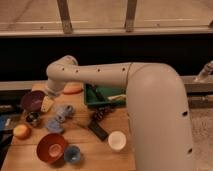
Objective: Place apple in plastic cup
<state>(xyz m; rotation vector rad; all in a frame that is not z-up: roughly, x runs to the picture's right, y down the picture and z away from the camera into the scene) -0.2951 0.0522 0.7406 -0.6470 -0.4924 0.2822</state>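
The apple [21, 131], yellow-orange with a reddish blush, sits at the table's left edge. The plastic cup [72, 155], short and light blue, stands near the front edge just right of a red bowl [51, 147]. My pale arm reaches in from the right and bends down at the back left of the table. My gripper [47, 103] hangs below that bend, beside a dark purple bowl [32, 99], open and holding nothing. It is behind and to the right of the apple, well apart from it and from the cup.
A green tray [94, 100] lies at the back under my arm, with a flat orange piece [73, 90] to its left. A cream-white cup [117, 140], a black bar [98, 131], crumpled blue items [61, 114] and a small can [33, 118] are spread mid-table.
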